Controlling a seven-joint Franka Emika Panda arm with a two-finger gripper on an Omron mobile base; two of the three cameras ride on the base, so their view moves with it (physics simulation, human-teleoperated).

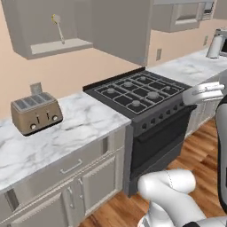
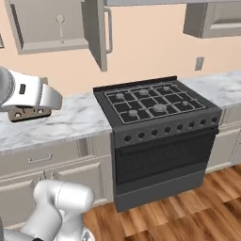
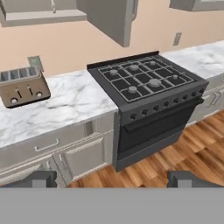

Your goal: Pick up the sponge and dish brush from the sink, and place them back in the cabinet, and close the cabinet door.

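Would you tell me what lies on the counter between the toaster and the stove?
Nothing: between the toaster and the stove the marble counter is bare, as the left base view shows.

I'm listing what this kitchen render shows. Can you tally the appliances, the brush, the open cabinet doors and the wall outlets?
Toasters: 1, toaster
Stoves: 1, stove
Dish brushes: 1, dish brush, in the cabinet
Open cabinet doors: 1, cabinet door
Wall outlets: 3
Total: 7
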